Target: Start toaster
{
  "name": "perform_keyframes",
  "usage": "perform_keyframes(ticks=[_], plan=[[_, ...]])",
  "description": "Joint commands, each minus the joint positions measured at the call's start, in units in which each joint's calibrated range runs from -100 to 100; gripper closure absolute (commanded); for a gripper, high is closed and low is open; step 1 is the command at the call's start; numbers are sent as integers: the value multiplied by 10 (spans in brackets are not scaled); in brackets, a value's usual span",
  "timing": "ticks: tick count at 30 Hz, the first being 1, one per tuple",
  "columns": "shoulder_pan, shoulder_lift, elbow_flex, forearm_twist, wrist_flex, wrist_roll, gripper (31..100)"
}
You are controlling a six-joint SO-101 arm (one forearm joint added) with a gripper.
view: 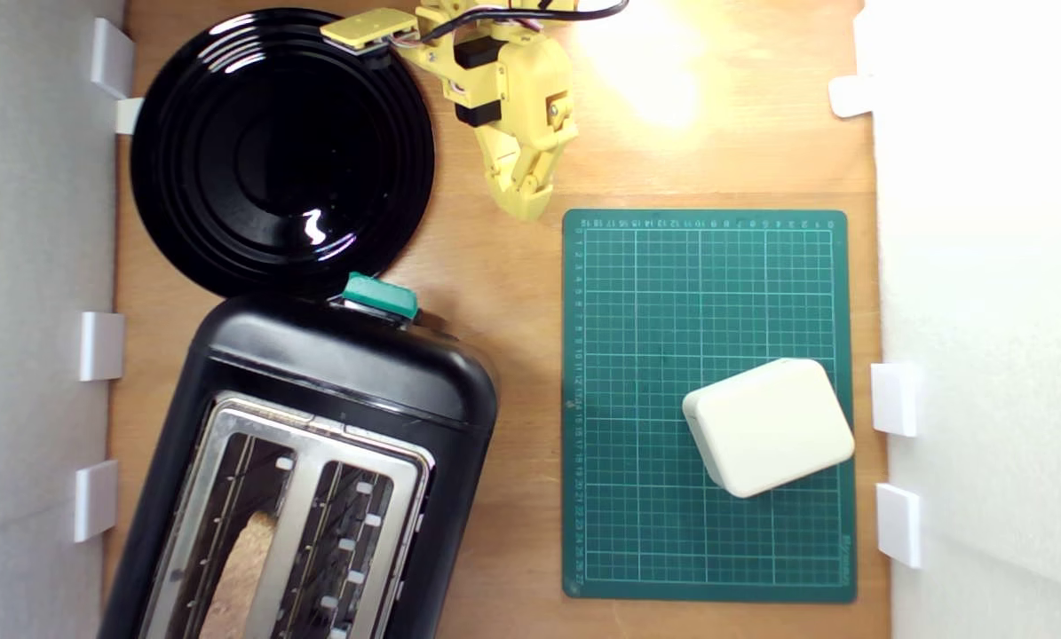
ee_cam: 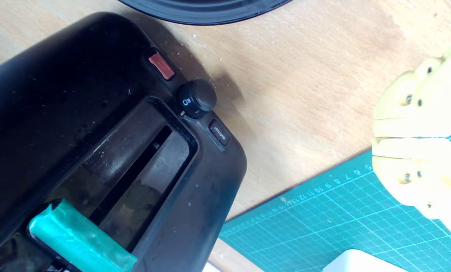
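The toaster (view: pixel 317 461) lay at the exterior view's lower left on the desk (view: pixel 494 266), its long axis slightly tilted, teal lever (view: pixel 379 297) pointing toward the black plate (view: pixel 281 151). The gripper (view: pixel 526 200) hovered apart, clenched, grasping nothing.

Robot test bench, not a home kitchen. Bare plywood tabletop (view: pixel 494 266) walled by white foam panels (view: pixel 992 311) on white plastic clips (view: pixel 102 346). Green gridded cutting mat (view: pixel 663 311) at 3 o'clock; glossy black two-slot toaster (view: pixel 344 373) at 7 o'clock.
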Motion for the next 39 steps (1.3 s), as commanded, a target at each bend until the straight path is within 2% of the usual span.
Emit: perform_keyframes(ticks=[1,28,30,38,39], plan=[[-3,-6,4,6,4,-1,989],[-3,-6,4,6,4,-1,989],[-4,-6,4,-2,4,-1,989],[-3,-6,4,6,4,-1,989],[-4,-6,4,-1,4,-3,989]])
